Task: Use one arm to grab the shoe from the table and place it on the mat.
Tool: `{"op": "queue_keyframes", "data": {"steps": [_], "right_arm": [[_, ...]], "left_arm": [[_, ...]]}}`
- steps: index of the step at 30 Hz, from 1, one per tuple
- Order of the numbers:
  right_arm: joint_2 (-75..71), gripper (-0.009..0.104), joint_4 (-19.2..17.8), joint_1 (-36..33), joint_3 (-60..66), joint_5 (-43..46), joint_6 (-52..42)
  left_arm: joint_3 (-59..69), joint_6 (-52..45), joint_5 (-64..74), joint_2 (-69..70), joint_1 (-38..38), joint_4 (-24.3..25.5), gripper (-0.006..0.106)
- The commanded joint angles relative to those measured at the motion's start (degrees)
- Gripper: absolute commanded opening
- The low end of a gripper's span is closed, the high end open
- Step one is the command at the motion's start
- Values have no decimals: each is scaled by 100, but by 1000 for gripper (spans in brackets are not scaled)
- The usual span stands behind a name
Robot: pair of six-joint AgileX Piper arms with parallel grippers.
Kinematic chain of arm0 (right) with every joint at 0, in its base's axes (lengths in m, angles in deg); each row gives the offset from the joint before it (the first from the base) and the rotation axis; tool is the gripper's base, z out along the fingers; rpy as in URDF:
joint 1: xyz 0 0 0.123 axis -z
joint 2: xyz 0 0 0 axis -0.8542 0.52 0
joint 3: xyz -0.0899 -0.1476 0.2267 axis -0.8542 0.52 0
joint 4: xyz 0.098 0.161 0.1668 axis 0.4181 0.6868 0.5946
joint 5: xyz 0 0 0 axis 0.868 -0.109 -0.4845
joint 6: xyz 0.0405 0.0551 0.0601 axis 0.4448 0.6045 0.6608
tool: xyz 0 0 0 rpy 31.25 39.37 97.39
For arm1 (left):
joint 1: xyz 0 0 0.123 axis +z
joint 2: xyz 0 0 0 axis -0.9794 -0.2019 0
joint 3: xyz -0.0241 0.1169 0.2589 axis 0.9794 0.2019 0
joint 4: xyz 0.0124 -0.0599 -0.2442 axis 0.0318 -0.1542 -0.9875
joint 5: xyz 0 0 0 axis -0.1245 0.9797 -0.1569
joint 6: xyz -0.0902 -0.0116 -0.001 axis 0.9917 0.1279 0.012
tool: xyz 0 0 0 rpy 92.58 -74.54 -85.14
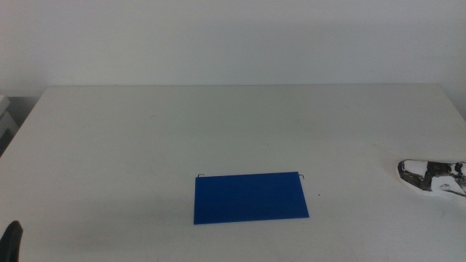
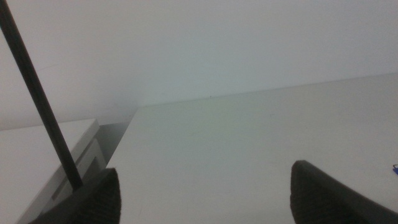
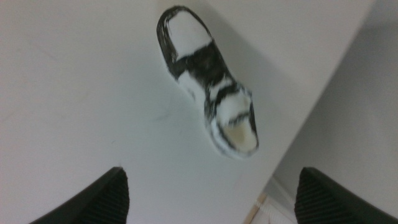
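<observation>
The shoe [image 1: 433, 176], white with black-grey mottling, lies on its sole at the far right of the table [image 1: 218, 124], close to the right edge. The blue mat [image 1: 250, 196] lies flat at the front middle, well left of the shoe. In the right wrist view the shoe [image 3: 208, 81] lies on the table beyond my right gripper [image 3: 211, 186], which is open and apart from it. The right arm is out of the middle view. My left gripper [image 2: 205, 186] is open and empty, and only its tip [image 1: 11, 236] shows at the front left corner.
The table's right edge [image 3: 298, 124] runs just beside the shoe, with a drop to the floor past it. A white unit [image 1: 6, 116] stands off the table's left side. A thin dark cable [image 2: 37, 93] crosses the left wrist view.
</observation>
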Motion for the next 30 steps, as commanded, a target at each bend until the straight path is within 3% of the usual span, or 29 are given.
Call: {"op": "queue_keyframes", "data": {"steps": [1,5,15,22,30], "right_arm": [[140,92,176,246,-222,478,-620],[464,92,393,563,-222,688,-609],[1376,92,372,906,-222,1730,-793],[1972,92,753,906,-222,1480,-1813],[2262,92,643,1012,-216,1387,-2229]], "left_arm": [[29,33,-467,40,-29,-49,94],[29,33,-467,40,-29,-49,94],[29,33,-467,40,-29,-49,94],[29,33,-467,40,-29,-49,94],[29,33,-467,40,-29,-49,94]]}}
